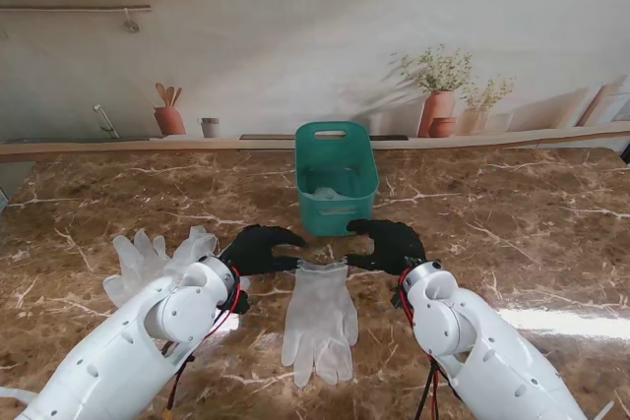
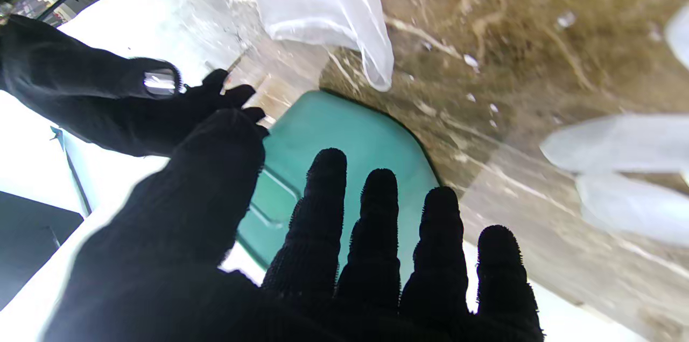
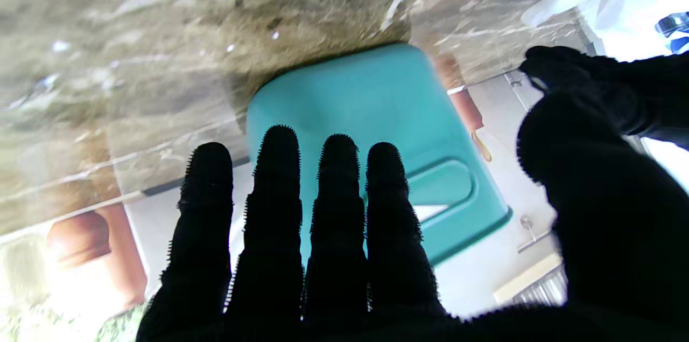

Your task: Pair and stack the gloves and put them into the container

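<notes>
Gloves are lying in two spots and neither lot is in the container yet: one translucent glove [image 1: 320,322] is lying flat between my wrists, cuff toward the teal container [image 1: 336,176], and a loose bunch of gloves [image 1: 150,258] is sitting beside my left arm, so pairing, stacking and loading all seem to be waiting. I am holding my left hand [image 1: 259,248] and right hand [image 1: 387,244] spread and empty at that cuff. Something pale is showing inside the container, though I cannot tell what, and nothing is blocking my reach.

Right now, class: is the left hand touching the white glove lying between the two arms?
Apart. The left wrist view shows the left hand open, marble table visible between its fingertips and the white glove.
</notes>
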`<control>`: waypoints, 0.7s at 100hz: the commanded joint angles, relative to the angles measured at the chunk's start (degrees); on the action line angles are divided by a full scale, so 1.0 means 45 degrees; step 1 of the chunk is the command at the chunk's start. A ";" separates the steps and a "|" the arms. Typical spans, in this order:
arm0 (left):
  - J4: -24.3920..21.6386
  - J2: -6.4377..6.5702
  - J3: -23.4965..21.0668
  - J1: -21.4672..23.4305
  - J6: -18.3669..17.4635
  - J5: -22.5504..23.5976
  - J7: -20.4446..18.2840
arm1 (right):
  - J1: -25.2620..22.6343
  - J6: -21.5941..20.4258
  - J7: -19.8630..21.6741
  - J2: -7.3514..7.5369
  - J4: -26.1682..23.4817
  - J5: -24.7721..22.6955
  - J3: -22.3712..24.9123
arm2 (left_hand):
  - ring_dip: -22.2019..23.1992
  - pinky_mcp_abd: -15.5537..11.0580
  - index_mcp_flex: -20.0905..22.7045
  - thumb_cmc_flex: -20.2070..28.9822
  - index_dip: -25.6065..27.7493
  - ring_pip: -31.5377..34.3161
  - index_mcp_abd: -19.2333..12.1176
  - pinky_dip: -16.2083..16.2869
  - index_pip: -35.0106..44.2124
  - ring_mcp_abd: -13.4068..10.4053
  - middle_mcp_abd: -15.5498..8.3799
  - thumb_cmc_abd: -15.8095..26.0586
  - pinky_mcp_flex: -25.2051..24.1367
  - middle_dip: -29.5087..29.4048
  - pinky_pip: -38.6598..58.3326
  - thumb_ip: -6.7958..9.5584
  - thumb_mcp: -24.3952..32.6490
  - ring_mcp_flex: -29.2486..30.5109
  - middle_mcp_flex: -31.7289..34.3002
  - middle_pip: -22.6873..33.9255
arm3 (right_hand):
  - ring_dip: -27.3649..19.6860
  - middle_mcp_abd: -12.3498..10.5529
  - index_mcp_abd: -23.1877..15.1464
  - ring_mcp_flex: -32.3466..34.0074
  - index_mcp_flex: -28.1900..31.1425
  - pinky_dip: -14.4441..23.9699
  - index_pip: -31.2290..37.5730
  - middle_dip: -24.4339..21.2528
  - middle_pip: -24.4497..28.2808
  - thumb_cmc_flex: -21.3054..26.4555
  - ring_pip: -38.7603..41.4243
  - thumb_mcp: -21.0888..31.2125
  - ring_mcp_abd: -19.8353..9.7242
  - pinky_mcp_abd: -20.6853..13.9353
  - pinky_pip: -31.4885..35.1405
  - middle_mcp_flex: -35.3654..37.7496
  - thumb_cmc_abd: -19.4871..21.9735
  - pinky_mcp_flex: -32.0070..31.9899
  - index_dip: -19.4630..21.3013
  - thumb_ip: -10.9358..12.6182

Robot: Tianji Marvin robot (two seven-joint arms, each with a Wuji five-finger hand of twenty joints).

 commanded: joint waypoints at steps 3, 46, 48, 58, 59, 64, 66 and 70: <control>-0.0347 0.0325 -0.0415 0.0178 -0.0117 0.0287 -0.0231 | -0.0519 0.0027 -0.0109 0.0178 -0.0388 -0.0010 0.0341 | -0.0225 -0.0357 0.0150 -0.0516 0.0060 -0.0356 -0.0420 -0.0130 0.0179 -0.0558 -0.0364 0.0232 -0.0033 -0.0161 -0.0306 0.0255 -0.0314 -0.0287 -0.0114 0.0007 | -0.0453 0.0102 0.0023 -0.0229 -0.0277 -0.0257 0.0035 -0.0237 0.0019 -0.0391 -0.0173 -0.0320 -0.0112 -0.0197 -0.0224 -0.0205 0.0133 -0.0098 -0.0200 0.0493; -0.0849 0.1367 -0.2633 0.0151 -0.1051 0.3653 -0.3312 | -0.1507 -0.0026 -0.0468 0.0233 -0.1231 -0.0575 0.1105 | -0.0198 -0.0152 0.0496 -0.0972 0.0528 -0.0640 -0.0947 0.0680 0.1044 -0.0543 -0.0587 -0.1823 -0.0356 0.0044 -0.1577 0.0012 0.1288 -0.0669 0.0088 -0.0265 | -0.0484 0.0088 -0.0093 -0.0101 -0.0021 -0.0280 0.0239 -0.0309 0.0044 -0.0324 -0.0272 -0.0198 -0.0048 -0.0081 -0.0309 0.0104 0.0025 0.0007 -0.0322 0.0550; -0.0810 0.1386 -0.2662 0.0135 -0.1051 0.3818 -0.3334 | -0.1506 -0.0027 -0.0480 0.0227 -0.1220 -0.0553 0.1100 | -0.0194 -0.0164 0.0390 -0.0989 0.0503 -0.0645 -0.0869 0.0703 0.0981 -0.0550 -0.0576 -0.1844 -0.0369 0.0046 -0.1616 0.0004 0.1281 -0.0693 0.0043 -0.0275 | -0.0484 0.0119 -0.0089 -0.0106 -0.0026 -0.0279 0.0241 -0.0309 0.0043 -0.0297 -0.0277 -0.0185 -0.0048 -0.0077 -0.0309 0.0106 0.0006 0.0009 -0.0330 0.0552; -0.0695 0.1534 -0.2834 0.0076 -0.1175 0.4713 -0.3745 | -0.1496 -0.0051 -0.0479 0.0214 -0.1185 -0.0453 0.1084 | -0.0293 -0.0259 0.0031 -0.1211 0.0340 -0.0901 -0.0921 0.0743 0.0633 -0.0715 -0.0663 -0.2038 -0.0443 0.0026 -0.2234 -0.0005 0.1211 -0.1242 -0.0434 -0.0406 | -0.0475 0.0104 -0.0119 -0.0069 -0.0019 -0.0269 0.0259 -0.0310 0.0035 -0.0325 -0.0273 -0.0170 -0.0076 -0.0054 -0.0298 0.0116 0.0033 0.0038 -0.0360 0.0547; -0.0696 0.1554 -0.2862 0.0076 -0.1201 0.4786 -0.3823 | -0.1497 -0.0057 -0.0474 0.0214 -0.1184 -0.0447 0.1086 | -0.0299 -0.0275 -0.0042 -0.1233 0.0327 -0.0918 -0.0936 0.0748 0.0598 -0.0726 -0.0668 -0.2037 -0.0463 0.0020 -0.2273 -0.0008 0.1197 -0.1284 -0.0489 -0.0428 | -0.0474 0.0104 -0.0116 -0.0062 -0.0027 -0.0266 0.0258 -0.0311 0.0035 -0.0330 -0.0271 -0.0169 -0.0085 -0.0049 -0.0294 0.0117 0.0035 0.0048 -0.0364 0.0546; -0.0702 0.1630 -0.3023 0.0110 -0.1304 0.5031 -0.4160 | -0.1515 -0.0087 -0.0443 0.0213 -0.1193 -0.0403 0.1109 | -0.0327 -0.0322 -0.0355 -0.1246 0.0270 -0.1007 -0.0982 0.0758 0.0449 -0.0754 -0.0690 -0.2011 -0.0505 -0.0013 -0.2431 -0.0009 0.1140 -0.1509 -0.0790 -0.0532 | -0.0471 0.0114 -0.0106 -0.0058 -0.0026 -0.0260 0.0266 -0.0310 0.0034 -0.0334 -0.0274 -0.0155 -0.0086 -0.0027 -0.0285 0.0123 0.0037 0.0062 -0.0379 0.0547; -0.0706 0.1653 -0.3101 0.0138 -0.1348 0.5082 -0.4265 | -0.1522 -0.0097 -0.0436 0.0213 -0.1195 -0.0389 0.1119 | -0.0338 -0.0346 -0.0434 -0.1166 0.0231 -0.1059 -0.1124 0.0685 0.0386 -0.0769 -0.0695 -0.1963 -0.0392 -0.0029 -0.2779 0.0009 0.1019 -0.1627 -0.0947 -0.0563 | -0.0470 0.0111 -0.0094 -0.0055 -0.0014 -0.0259 0.0274 -0.0310 0.0033 -0.0330 -0.0275 -0.0149 -0.0078 -0.0027 -0.0285 0.0122 0.0033 0.0062 -0.0383 0.0547; -0.0710 0.1693 -0.3296 0.0219 -0.1503 0.5151 -0.4424 | -0.1540 -0.0116 -0.0424 0.0215 -0.1202 -0.0379 0.1145 | -0.0368 -0.0392 -0.0576 -0.1070 0.0233 -0.1152 -0.1640 0.0524 0.0391 -0.0838 -0.0749 -0.1921 -0.0309 -0.0081 -0.3117 0.0030 0.0942 -0.1822 -0.1153 -0.0657 | -0.0468 0.0119 -0.0122 -0.0056 0.0000 -0.0255 0.0285 -0.0307 0.0039 -0.0321 -0.0278 -0.0135 -0.0062 -0.0019 -0.0280 0.0138 0.0021 0.0073 -0.0390 0.0547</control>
